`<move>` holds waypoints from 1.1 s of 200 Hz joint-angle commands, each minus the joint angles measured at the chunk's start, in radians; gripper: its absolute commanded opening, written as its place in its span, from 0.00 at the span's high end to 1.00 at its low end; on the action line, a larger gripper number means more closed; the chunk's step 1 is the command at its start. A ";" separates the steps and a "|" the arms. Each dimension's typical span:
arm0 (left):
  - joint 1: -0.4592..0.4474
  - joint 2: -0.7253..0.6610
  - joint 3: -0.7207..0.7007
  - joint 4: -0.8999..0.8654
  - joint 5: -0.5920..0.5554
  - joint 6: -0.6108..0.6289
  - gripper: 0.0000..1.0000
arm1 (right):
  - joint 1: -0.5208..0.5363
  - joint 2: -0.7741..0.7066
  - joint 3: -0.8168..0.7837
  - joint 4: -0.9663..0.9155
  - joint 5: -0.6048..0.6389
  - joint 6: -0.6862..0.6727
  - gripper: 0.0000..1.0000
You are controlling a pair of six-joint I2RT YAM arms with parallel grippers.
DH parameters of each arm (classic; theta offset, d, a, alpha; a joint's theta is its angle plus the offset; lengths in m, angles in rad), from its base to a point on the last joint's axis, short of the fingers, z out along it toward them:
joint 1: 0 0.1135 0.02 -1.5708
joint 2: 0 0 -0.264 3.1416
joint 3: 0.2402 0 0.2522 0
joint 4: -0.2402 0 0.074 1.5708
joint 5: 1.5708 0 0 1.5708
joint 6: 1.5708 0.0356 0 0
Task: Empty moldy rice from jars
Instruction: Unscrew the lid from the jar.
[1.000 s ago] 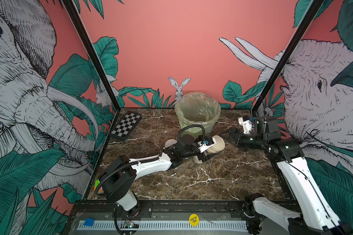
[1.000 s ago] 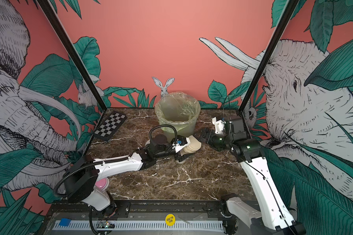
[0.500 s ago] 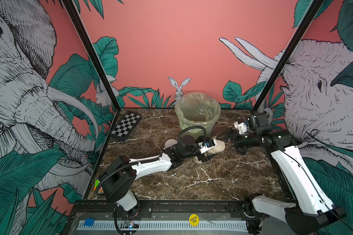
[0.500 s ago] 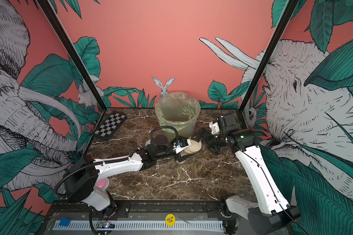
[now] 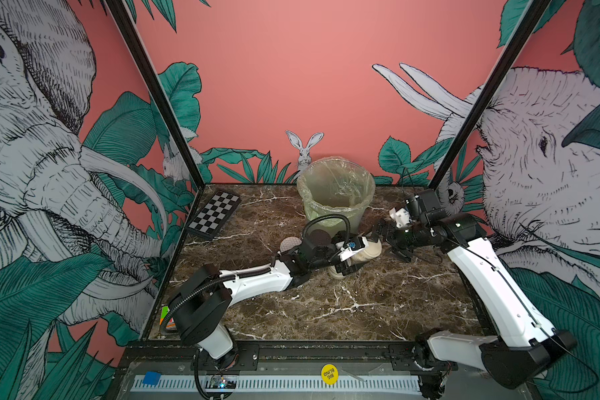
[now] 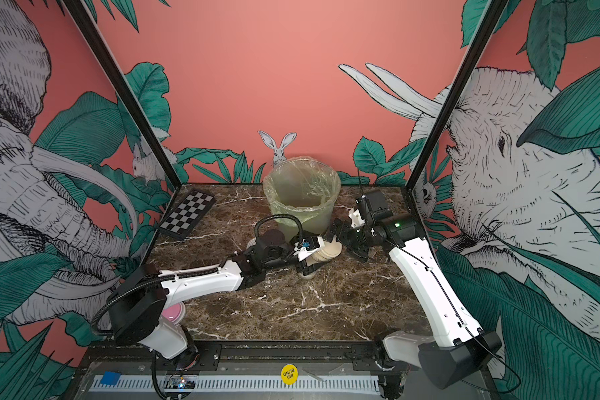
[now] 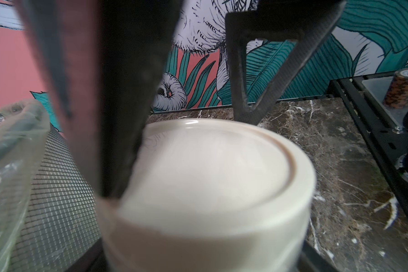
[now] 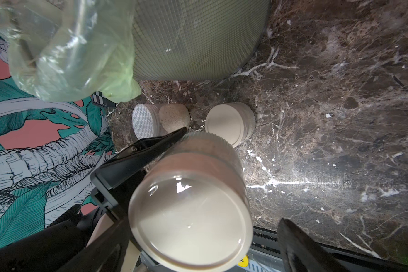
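My left gripper (image 5: 355, 254) is shut on a squat jar (image 5: 366, 251), held on its side above the table with its beige lid (image 8: 189, 223) facing my right gripper. Brownish moldy rice (image 8: 198, 160) shows through its wall. My right gripper (image 5: 387, 244) is open, one finger (image 8: 292, 235) on each side of that lid, apart from it. A second squat jar (image 8: 229, 122) with a beige lid stands under the left gripper. The taller jar (image 8: 174, 117) with the white dotted lid (image 5: 290, 244) stands left of it, full of rice.
The big translucent bin (image 5: 326, 214) with its green-tinted bag stands just behind the grippers at the back middle. A checkerboard (image 5: 213, 214) lies at the back left. A pink disc (image 6: 172, 311) sits by the left arm's base.
My right gripper has turned and come down a little by the held jar's lid, and its jaws have opened wider. The left arm and its jar have stayed put.
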 commanded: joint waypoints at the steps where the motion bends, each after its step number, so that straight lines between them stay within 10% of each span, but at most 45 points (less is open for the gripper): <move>1: -0.005 -0.044 0.000 0.072 0.021 0.009 1.00 | 0.024 0.011 0.035 0.020 -0.015 -0.020 0.03; 220: 0.022 -0.085 -0.009 0.101 0.043 -0.062 1.00 | 0.078 0.014 -0.066 -0.051 -0.009 -0.156 0.07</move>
